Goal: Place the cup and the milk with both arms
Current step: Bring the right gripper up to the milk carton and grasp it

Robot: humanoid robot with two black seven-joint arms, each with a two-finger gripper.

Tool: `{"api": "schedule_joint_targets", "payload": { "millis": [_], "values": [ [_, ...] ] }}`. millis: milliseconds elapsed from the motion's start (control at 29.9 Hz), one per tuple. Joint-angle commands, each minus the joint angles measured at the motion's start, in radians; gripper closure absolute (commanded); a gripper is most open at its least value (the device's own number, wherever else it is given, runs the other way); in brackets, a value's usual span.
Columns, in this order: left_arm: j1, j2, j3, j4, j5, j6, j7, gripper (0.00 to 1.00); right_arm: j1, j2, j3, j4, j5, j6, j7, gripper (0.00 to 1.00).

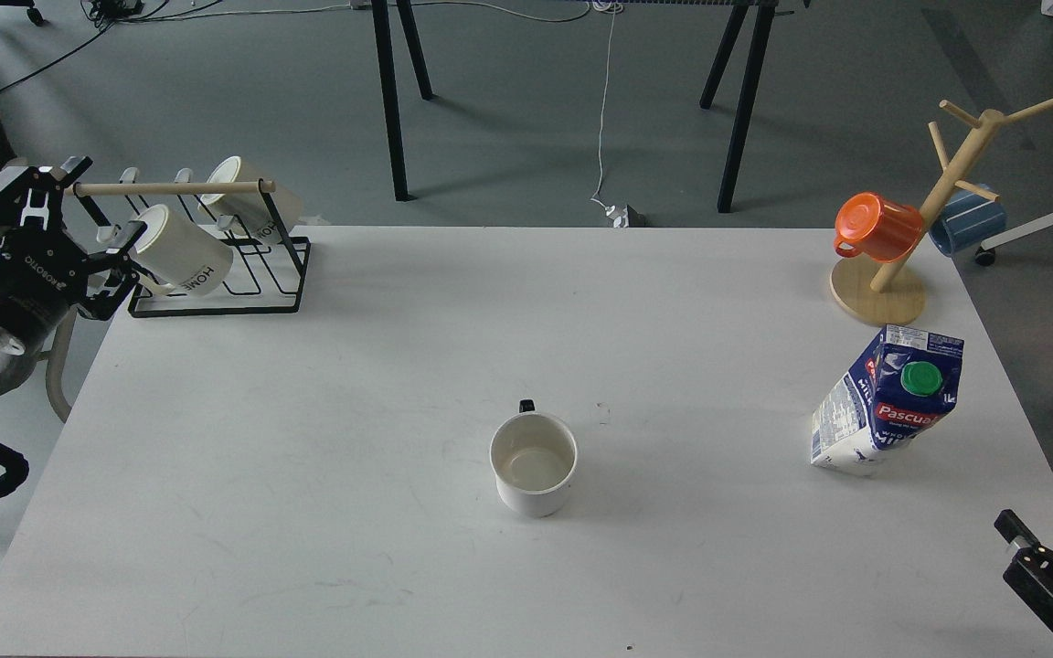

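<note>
— Cup [533,463] first: where is it sitting?
— Upright on the white counter [307,457], near the front and about the middle, black handle pointing away. Nothing is crowding it.
— And my right gripper [1029,553]?
— Only a dark piece is showing at the bottom right corner, touching nothing; I cannot tell how far it is opening.
— The milk [892,402]?
— Standing well to the right of the cup, green cap facing up. Behind it a wooden mug tree [933,206] is carrying an orange cup [876,227].
— The left gripper [60,228]?
— Hovering off the far left edge with fingers spread, holding nothing, just beside a black rack [225,274] with cream "HOME" mugs [181,251]. Grey floor [536,119] is stretching beyond.
</note>
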Motion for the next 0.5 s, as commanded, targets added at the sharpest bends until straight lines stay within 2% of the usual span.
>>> {"api": "schedule_joint_targets", "payload": {
  "millis": [0, 134, 234, 334, 468],
  "values": [
    [-0.001, -0.014, 0.002, 0.0, 0.001, 0.0, 0.0, 0.17, 0.083, 0.063, -0.061, -0.001, -0.1, 0.0, 0.074, 0.01],
    [0.0, -0.019, 0.005, 0.0, 0.002, 0.0, 0.0, 0.17, 0.134, 0.155, -0.078, 0.003, -0.131, 0.0, 0.091, 0.01],
    [0.0, -0.019, 0.006, 0.0, 0.004, 0.0, 0.0, 0.17, 0.182, 0.181, -0.08, 0.001, -0.149, 0.0, 0.111, 0.01],
    [0.0, -0.019, 0.008, 0.002, 0.005, 0.0, 0.0, 0.17, 0.212, 0.192, -0.08, 0.004, -0.201, -0.054, 0.137, 0.01],
    [0.0, -0.019, 0.009, 0.002, 0.007, 0.0, 0.0, 0.17, 0.245, 0.235, -0.081, 0.001, -0.233, -0.116, 0.148, 0.01]
  ]
}}
